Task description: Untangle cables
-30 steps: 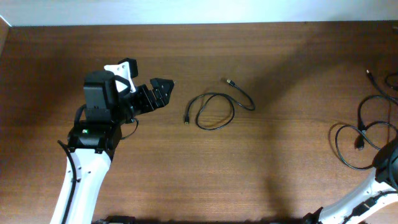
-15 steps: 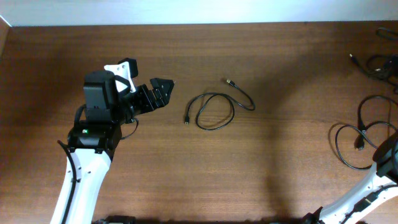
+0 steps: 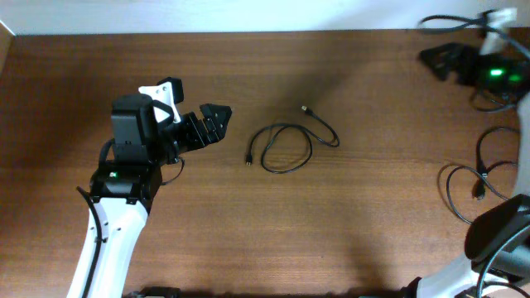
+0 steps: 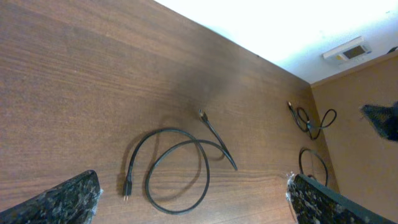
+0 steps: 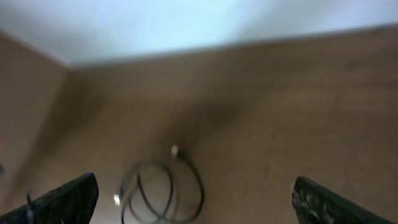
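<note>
Just swung the right gripper [image 3: 432,58] to the left, gaping empty like the left gripper [image 3: 219,117], leaving the cables [image 3: 481,174] tangled

The table [image 3: 348,240] is dark brown wood, its grain running from left edge to right edge. A white wall [image 3: 207,15] stands along the far edge. A tan left panel [image 3: 3,45] shows as a sliver at the far left corner. In the left wrist view, a tan right panel [image 4: 367,174] rises at the right edge, with a small white box [image 4: 348,51] high above the far right corner.
</note>
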`<state>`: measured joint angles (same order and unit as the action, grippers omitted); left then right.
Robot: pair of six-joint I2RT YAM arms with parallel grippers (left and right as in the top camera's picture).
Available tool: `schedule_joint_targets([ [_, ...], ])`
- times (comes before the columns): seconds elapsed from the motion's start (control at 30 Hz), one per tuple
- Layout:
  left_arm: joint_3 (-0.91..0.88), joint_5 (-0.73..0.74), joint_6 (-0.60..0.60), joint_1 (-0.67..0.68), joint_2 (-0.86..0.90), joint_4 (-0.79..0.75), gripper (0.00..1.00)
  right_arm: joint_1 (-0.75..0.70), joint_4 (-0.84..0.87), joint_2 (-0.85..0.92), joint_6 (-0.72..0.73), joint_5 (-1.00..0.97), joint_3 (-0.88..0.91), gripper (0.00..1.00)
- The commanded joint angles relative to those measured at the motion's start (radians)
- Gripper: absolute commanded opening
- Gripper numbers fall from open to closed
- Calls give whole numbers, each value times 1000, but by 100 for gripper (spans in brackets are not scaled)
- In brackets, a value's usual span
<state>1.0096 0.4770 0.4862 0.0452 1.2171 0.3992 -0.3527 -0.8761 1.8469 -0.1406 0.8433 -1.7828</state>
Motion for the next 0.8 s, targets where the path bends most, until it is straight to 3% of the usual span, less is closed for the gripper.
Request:
schedule_joint_targets([
  [0.0,3,-7,-10,-4,-8,0,99,213,-80,0,-204,-304,-1,99],
  [0.1,3,-7,-10,-4,-8,0,99,428,-140,5,-306,-462,-1,99],
  [0.23,3,-7,-10,-4,-8,0,99,585,-183,41,-422,-484,11,99],
  [0.57,3,-7,-10,-4,-8,0,99,645,-248,317,-473,-444,13,98],
  [0.67,3,-7,-10,-4,-8,0,99,706,-246,357,-492,-445,13,73],
  [0.77,3,-7,-10,-4,-8,0,99,713,-235,357,-491,-451,13,22],
])
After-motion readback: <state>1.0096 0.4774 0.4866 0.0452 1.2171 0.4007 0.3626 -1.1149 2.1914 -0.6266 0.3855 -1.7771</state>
